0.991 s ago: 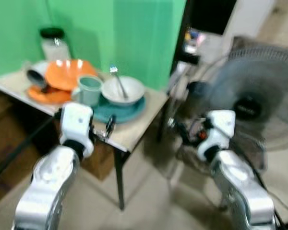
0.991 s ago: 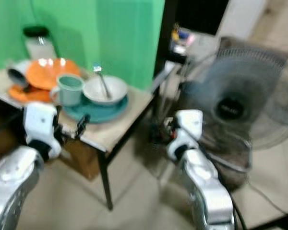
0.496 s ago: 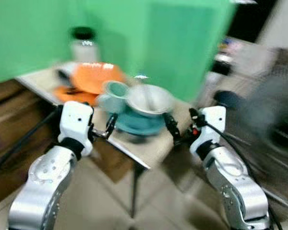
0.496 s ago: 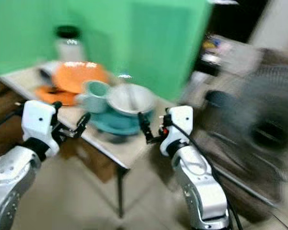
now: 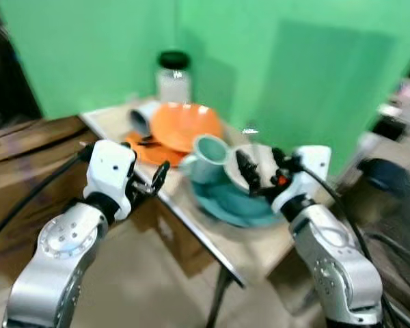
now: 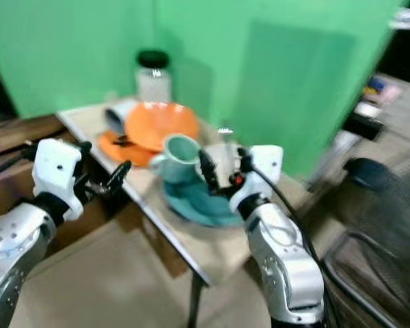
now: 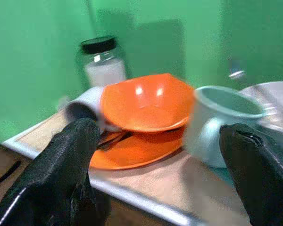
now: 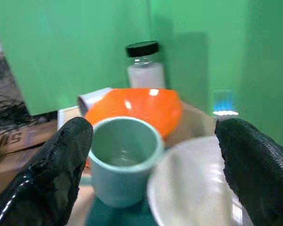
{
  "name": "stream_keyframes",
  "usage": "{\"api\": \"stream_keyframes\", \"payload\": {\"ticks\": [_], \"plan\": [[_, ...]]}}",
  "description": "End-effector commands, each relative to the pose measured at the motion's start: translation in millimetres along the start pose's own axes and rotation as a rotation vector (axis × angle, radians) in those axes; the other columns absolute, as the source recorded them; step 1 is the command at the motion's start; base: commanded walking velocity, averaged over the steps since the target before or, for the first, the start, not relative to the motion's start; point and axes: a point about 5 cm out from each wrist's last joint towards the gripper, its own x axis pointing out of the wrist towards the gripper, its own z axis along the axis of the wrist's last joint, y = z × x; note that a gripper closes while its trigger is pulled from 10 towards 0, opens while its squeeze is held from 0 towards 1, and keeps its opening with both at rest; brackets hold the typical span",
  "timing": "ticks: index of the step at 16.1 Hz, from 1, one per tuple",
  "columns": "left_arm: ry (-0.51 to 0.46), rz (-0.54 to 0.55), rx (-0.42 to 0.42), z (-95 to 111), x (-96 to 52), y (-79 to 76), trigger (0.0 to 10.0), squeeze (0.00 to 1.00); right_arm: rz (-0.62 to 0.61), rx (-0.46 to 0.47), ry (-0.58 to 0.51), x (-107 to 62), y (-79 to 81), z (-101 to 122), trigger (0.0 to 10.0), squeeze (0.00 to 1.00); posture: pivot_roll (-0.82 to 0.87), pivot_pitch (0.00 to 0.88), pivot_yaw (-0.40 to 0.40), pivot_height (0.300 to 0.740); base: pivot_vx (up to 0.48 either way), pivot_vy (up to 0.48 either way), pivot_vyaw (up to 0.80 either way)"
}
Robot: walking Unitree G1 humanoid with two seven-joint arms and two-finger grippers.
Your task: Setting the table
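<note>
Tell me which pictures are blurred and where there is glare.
Both eye views are motion-blurred, most at the right edge; in the left wrist view the orange bowl shows two bright glare spots; in the right wrist view the white bowl near the camera is smeared.

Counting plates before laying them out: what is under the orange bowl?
The orange bowl sits on an orange plate, with a dark utensil between them. Anything further beneath is covered.

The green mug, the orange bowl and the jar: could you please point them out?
green mug (image 8: pixel 124 165), right wrist view, its front wall.
orange bowl (image 7: pixel 148 103), left wrist view, its inside.
jar (image 5: pixel 173 83), left eye view, its glass body.
</note>
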Motion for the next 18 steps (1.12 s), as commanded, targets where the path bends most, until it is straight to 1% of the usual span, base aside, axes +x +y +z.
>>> {"api": "stream_keyframes", "payload": {"ticks": [1,2,3,4,6,7,8,9,10,12,13,14,15,16,17,18], "plan": [[-0.003,0.000,0.012,2,-0.6,2.8,10.0,0.00,0.022,0.017,-0.003,4.8,4.8,3,10.0,0.00,0.18,0.000,-0.054,0.740,0.322,0.000,0.00],[-0.004,-0.017,0.022,2,-0.5,1.5,10.0,0.00,0.014,0.008,0.015,7.9,3.8,2,10.0,0.00,0.18,0.000,-0.054,0.740,0.311,0.000,0.00],[-0.005,-0.043,0.028,3,-0.5,0.9,10.0,0.00,-0.038,0.010,0.054,14.1,-1.8,-3,10.0,0.64,0.19,0.000,-0.056,0.740,0.000,0.000,0.00],[-0.010,-0.080,0.031,4,-1.3,-0.5,10.0,0.00,-0.060,0.014,0.074,19.1,-5.8,-5,10.0,1.00,0.19,0.000,-0.056,0.740,0.000,0.000,0.00],[-0.017,-0.152,0.024,5,-3.5,-3.4,10.0,0.00,-0.077,0.009,0.088,26.8,-10.3,-4,10.0,1.00,0.19,0.000,-0.063,0.740,0.000,0.000,0.00],[-0.023,-0.214,0.016,5,-6.3,-6.3,10.0,0.00,-0.112,-0.009,0.112,33.2,-16.6,-5,10.0,1.00,0.19,0.000,-0.069,0.740,0.000,0.000,0.00],[-0.022,-0.249,0.015,5,-8.1,-8.2,10.0,0.00,-0.124,-0.015,0.125,36.4,-19.5,-6,10.0,1.00,0.19,0.000,-0.072,0.740,0.000,0.000,0.00],[-0.004,-0.331,0.012,3,-12.2,-13.2,10.0,0.00,-0.160,-0.020,0.159,43.4,-26.2,-6,10.0,1.00,0.19,0.000,-0.077,0.740,0.000,0.000,0.00],[0.012,-0.389,0.007,0,-15.1,-16.7,10.0,0.00,-0.180,-0.021,0.183,49.2,-29.9,-6,10.0,1.00,0.19,0.000,-0.079,0.740,0.000,0.000,0.00],[0.084,-0.526,-0.015,-8,-23.2,-26.4,10.0,0.00,-0.189,-0.062,0.244,62.4,-33.7,-8,10.0,1.00,0.18,0.000,-0.079,0.740,0.000,0.000,0.00],[0.096,-0.526,0.004,-10,-22.9,-25.9,10.0,0.00,-0.197,-0.072,0.265,65.0,-35.0,-10,10.0,1.00,0.18,0.000,-0.080,0.740,0.000,0.000,0.00],[0.110,-0.516,0.019,-13,-21.2,-24.3,10.0,0.00,-0.195,-0.081,0.281,72.0,-36.2,-13,10.0,0.92,0.18,0.000,-0.079,0.740,0.000,0.000,0.00],[0.110,-0.519,0.019,-13,-20.3,-23.7,10.0,0.00,-0.195,-0.104,0.304,80.2,-37.6,-15,10.0,0.00,0.18,0.000,-0.078,0.740,0.000,0.000,0.00],[0.106,-0.529,0.019,-12,-20.3,-23.3,10.0,0.00,-0.187,-0.105,0.329,87.5,-37.2,-15,10.0,0.00,0.18,0.000,-0.078,0.740,0.000,0.000,0.00],[0.105,-0.532,0.020,-11,-20.3,-23.2,10.0,0.00,-0.180,-0.101,0.337,89.6,-36.5,-15,10.0,0.00,0.18,0.000,-0.078,0.740,0.000,0.000,0.00],[0.104,-0.536,0.020,-11,-20.3,-23.2,10.0,0.00,-0.194,-0.083,0.381,93.9,-37.2,-17,10.0,0.00,0.18,0.000,-0.080,0.740,0.000,0.000,0.00]]}}
